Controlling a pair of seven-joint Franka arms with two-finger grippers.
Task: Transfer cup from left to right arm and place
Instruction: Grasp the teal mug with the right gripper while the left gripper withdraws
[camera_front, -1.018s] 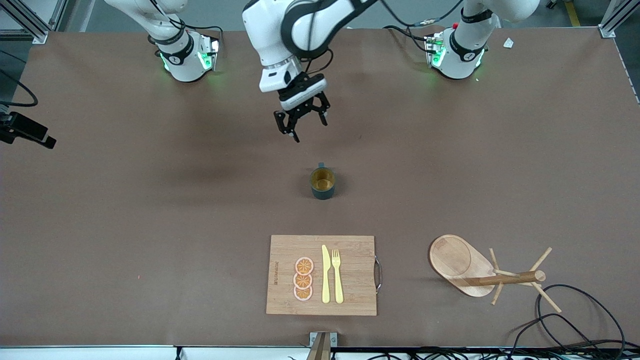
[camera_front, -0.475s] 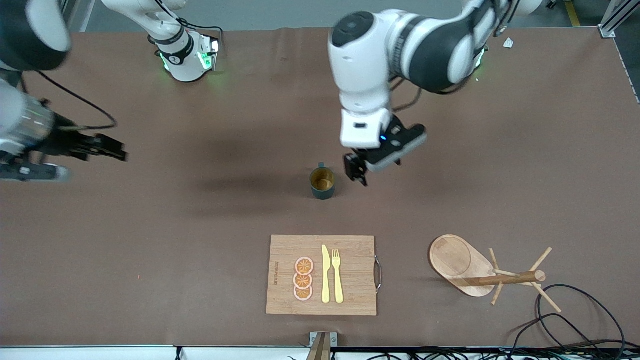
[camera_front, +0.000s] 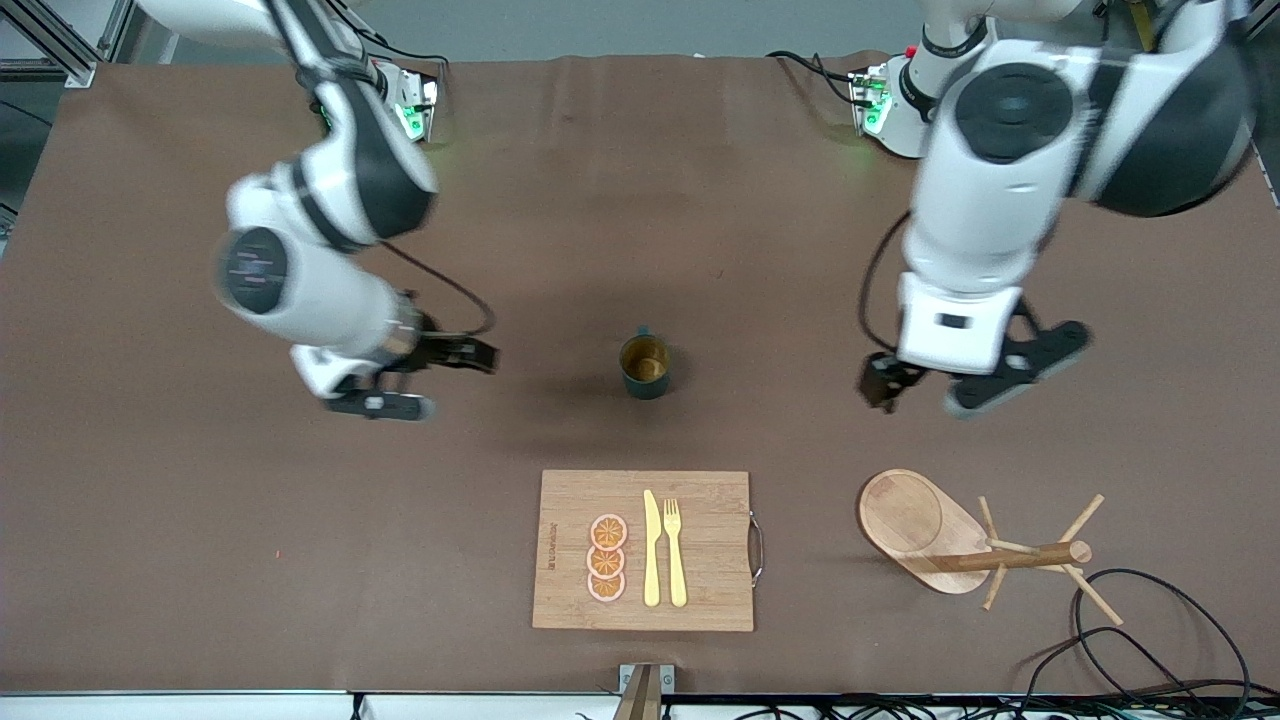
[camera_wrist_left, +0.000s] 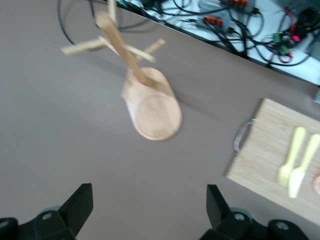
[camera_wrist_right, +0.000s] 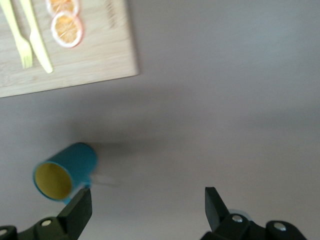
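The cup (camera_front: 645, 366), dark teal with an ochre inside, stands upright at the table's middle, its handle turned toward the robots' bases. In the right wrist view the cup (camera_wrist_right: 66, 170) shows close to one fingertip (camera_wrist_right: 80, 206) without touching it. My right gripper (camera_front: 440, 380) (camera_wrist_right: 147, 196) hangs open over bare table beside the cup, toward the right arm's end. Toward the left arm's end, my left gripper (camera_front: 920, 392) (camera_wrist_left: 149, 195) is open and empty over bare table, apart from the cup.
A wooden cutting board (camera_front: 700, 500) (camera_wrist_left: 265, 160) (camera_wrist_right: 100, 55) with a yellow knife, a fork and orange slices lies nearer the front camera than the cup. The wooden peg rack (camera_front: 930, 530) (camera_wrist_left: 155, 107) lies beside it toward the left arm's end. Cables (camera_front: 1150, 640) lie at that corner.
The left arm swung from over the table's middle, past the cup, toward its own end. The right arm came in from the table's edge toward the cup. The cup stayed put.
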